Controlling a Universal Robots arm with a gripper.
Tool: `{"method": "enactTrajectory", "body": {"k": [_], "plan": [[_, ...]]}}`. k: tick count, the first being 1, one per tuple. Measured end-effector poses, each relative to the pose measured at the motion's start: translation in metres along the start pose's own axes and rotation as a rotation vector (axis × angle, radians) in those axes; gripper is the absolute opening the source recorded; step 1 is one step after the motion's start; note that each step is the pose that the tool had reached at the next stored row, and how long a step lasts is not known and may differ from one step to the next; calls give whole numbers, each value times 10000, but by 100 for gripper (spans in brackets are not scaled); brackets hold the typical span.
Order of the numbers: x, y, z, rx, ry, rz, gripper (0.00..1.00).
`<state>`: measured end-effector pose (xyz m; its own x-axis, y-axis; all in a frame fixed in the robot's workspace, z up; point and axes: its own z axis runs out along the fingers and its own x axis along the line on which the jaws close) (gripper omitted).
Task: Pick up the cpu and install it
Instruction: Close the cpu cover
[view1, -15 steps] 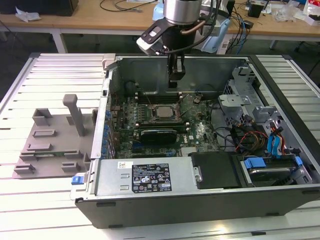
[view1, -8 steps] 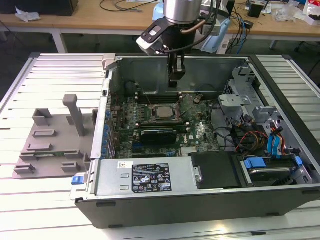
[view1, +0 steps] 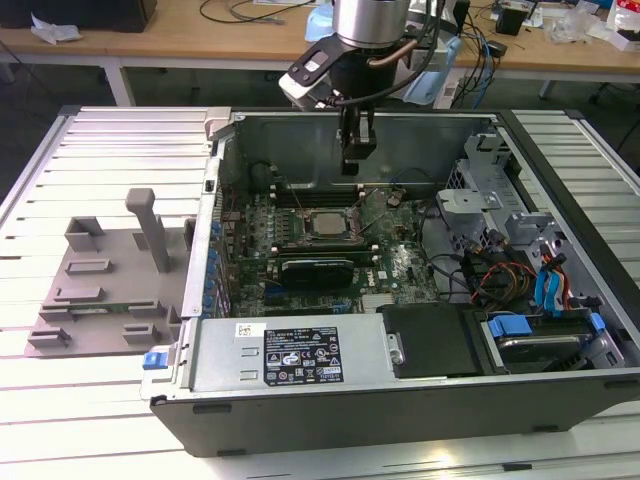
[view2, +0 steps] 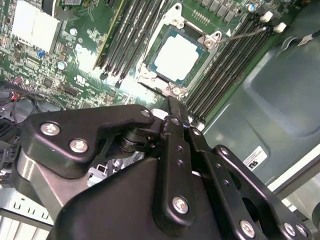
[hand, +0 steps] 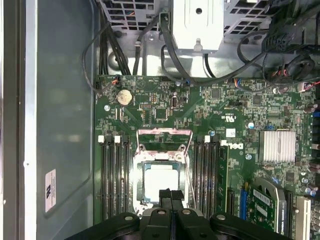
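Observation:
The cpu (view1: 322, 224) lies flat in the black-framed socket of the green motherboard (view1: 400, 265) inside the open computer case. Its silver-grey top shows in both wrist views (view2: 179, 57) (hand: 161, 181), with the socket's metal frame swung open beside it. My gripper (view1: 350, 168) hangs a short way above the board, over the socket's far side. Its two black fingers are shut against each other with nothing between them (view2: 172, 104) (hand: 170, 192). In the first wrist view the fingertips overlap the cpu's edge.
Memory slots (hand: 114, 175) flank the socket on both sides. A long black expansion card (view1: 318, 269) lies nearer the case front, beside a finned heatsink (hand: 278, 146). Drive cages and cables (view1: 520, 270) fill the exterior view's right. A grey fixture plate (view1: 100, 285) sits outside the case on the left.

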<state>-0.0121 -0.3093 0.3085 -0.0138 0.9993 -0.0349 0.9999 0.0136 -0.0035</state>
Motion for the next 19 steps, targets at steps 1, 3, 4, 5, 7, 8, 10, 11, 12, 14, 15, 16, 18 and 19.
{"method": "enactTrajectory", "body": {"k": [1,3,4,5,7,8,10,11,12,14,15,16,18,19], "plan": [[0,30,0,0,-2,0,11],[-1,111,0,0,-7,-1,11],[-2,139,0,0,-11,1,11],[-2,194,0,1,-21,1,11],[-4,280,0,1,-32,1,11],[-4,304,1,1,-35,-1,11],[-4,370,2,0,-43,1,11],[-5,396,3,0,-47,0,11],[-6,451,2,2,-58,1,11],[-7,514,3,2,-68,1,11],[-7,536,4,2,-70,1,11],[-7,593,6,4,-81,-1,11],[-6,683,33,13,-132,-1,11],[-4,698,76,16,-144,0,11]]}}
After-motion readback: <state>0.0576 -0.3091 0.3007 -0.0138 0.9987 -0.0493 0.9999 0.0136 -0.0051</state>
